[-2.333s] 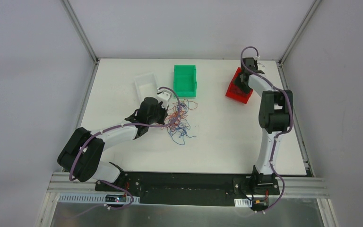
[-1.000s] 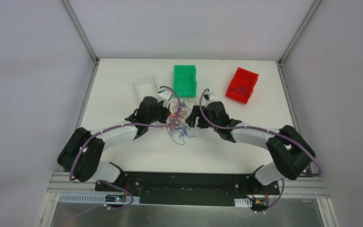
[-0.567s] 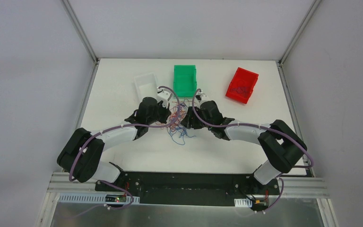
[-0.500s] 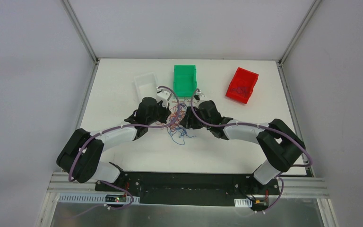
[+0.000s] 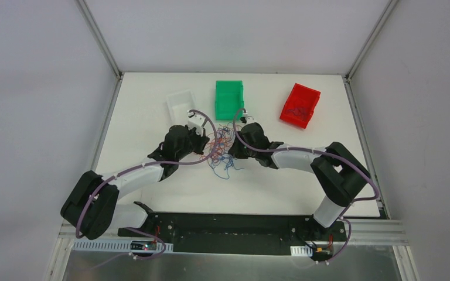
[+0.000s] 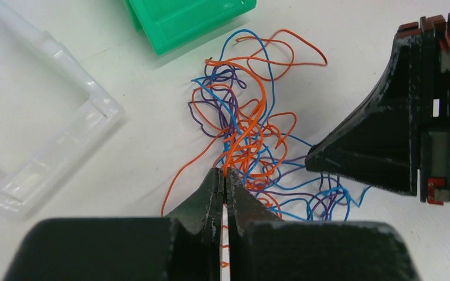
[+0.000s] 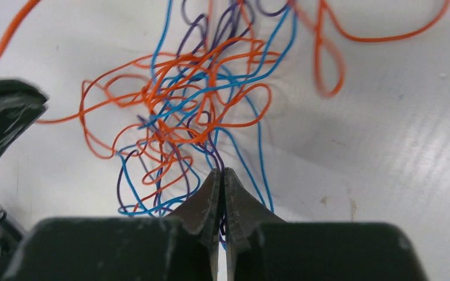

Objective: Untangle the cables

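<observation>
On the bench (image 5: 281,187), between both arms, the cables (image 5: 220,151) lie knotted. Left end effector (image 6: 225,181) is clamped on orange strands, right end effector (image 7: 222,175) on purple-blue ones. Beyond, the red bin (image 5: 300,105) seems to hold a few; most untangling remains.

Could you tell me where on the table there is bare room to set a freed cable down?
Bare table lies between the cables and the near edge, between the green bin and red bin, and left of the white bin. It is crowded where the left gripper and right gripper meet in the tangle.
</observation>
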`<state>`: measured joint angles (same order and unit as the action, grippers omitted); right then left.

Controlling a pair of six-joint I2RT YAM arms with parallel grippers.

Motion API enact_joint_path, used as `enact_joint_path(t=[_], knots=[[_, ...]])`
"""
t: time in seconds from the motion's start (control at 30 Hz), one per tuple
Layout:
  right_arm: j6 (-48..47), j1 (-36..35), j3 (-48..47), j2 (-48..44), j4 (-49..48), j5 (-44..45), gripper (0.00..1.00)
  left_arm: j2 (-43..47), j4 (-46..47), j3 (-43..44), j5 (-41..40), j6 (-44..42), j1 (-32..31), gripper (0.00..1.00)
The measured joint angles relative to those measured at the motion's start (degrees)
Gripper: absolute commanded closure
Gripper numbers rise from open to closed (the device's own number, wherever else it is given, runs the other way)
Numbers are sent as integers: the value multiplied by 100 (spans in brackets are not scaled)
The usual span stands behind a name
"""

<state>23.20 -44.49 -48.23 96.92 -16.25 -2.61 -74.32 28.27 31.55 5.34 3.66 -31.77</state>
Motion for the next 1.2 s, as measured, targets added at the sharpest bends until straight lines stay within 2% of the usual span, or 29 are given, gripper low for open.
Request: enact_joint_path(t=[0.1,0.33,0.6,0.9,0.97,1.0,1.07,1.1,1.13,1.2], knots=[[85,-2,-109,0,264,573,98,293,87,-205,-173,-2,0,100],[605,328,-92,-133,890,2022,100,1047,476,-776,-1143,63,0,100],[1202,857,426,-758,1093,2922,100,1298,579,-903,-2992,876,2,100],[1681,835,988,-1497,984,3755,100,1550,514,-999,-4247,1552,0,100],[1725,835,1126,-1674,925,3956,90,1554,538,-999,-4253,1578,0,100],[1681,835,1169,-1751,898,3967,78,1552,557,-1003,-4148,1578,0,100],[1443,835,1228,-1858,704,3775,46,1552,625,-1019,-3639,1493,11,100],[1366,837,1259,-1897,564,3622,37,1550,629,-1019,-3244,1414,37,100],[1115,833,1364,-1965,247,3318,33,1539,601,-1003,-2736,1309,39,100],[833,798,1589,-2083,-219,2848,33,1443,505,-905,-1873,1137,37,100]])
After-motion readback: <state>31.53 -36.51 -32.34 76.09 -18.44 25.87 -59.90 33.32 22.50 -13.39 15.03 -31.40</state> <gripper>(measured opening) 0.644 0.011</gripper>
